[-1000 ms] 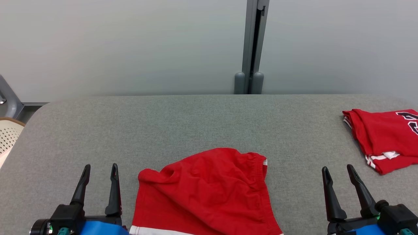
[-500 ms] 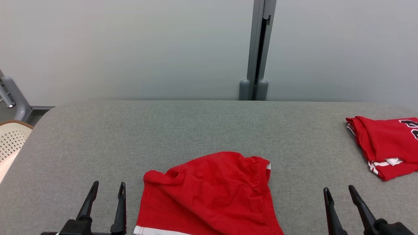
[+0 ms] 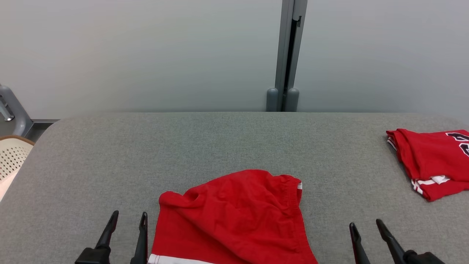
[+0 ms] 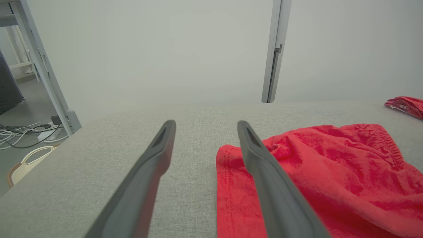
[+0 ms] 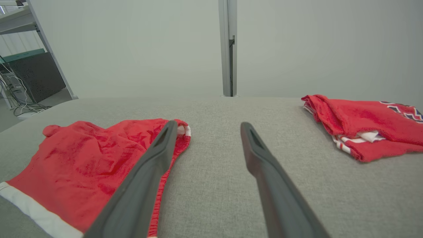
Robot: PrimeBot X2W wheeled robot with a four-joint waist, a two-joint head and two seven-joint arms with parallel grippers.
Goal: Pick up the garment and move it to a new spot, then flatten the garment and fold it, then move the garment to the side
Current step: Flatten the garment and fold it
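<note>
1. Plainly, the left hand [image 3: 129, 217] stood with its two long dark fingers spread and nothing between them. It was low over the grey woven-fabric bench [image 3: 183, 146], just beside the left edge of the crumpled red cloth garment [image 3: 234, 216]. In the left wrist view one finger overlapped that edge; whether it touched could not be told.
2. The right hand [image 3: 366, 224] was likewise spread and empty, and stood clear of the garment on its other side.
3. The garment lay at the near middle of the bench, with its near edge cut off in the head view. It looked soft and limp, puckered into shallow ridges, with a gathered elastic waistband [image 3: 295, 198] on its right side and a white hem band [image 5: 36, 211] nearest the robot.
4. Because the cloth lay doubled, a pinch could have caught the top layer alone. The garment would then have lifted lopsided and bunched rather than hanging free.
5. The bench's coarse weave probably gripped fabric. Dragging instead of lifting could therefore have rolled the hem under, and fingertips pressed low could have snagged the cover.
6. A folded red jersey with white trim and dark lettering [image 3: 428, 161] sat at the far right. A careless carry that way could have knocked it.
</note>
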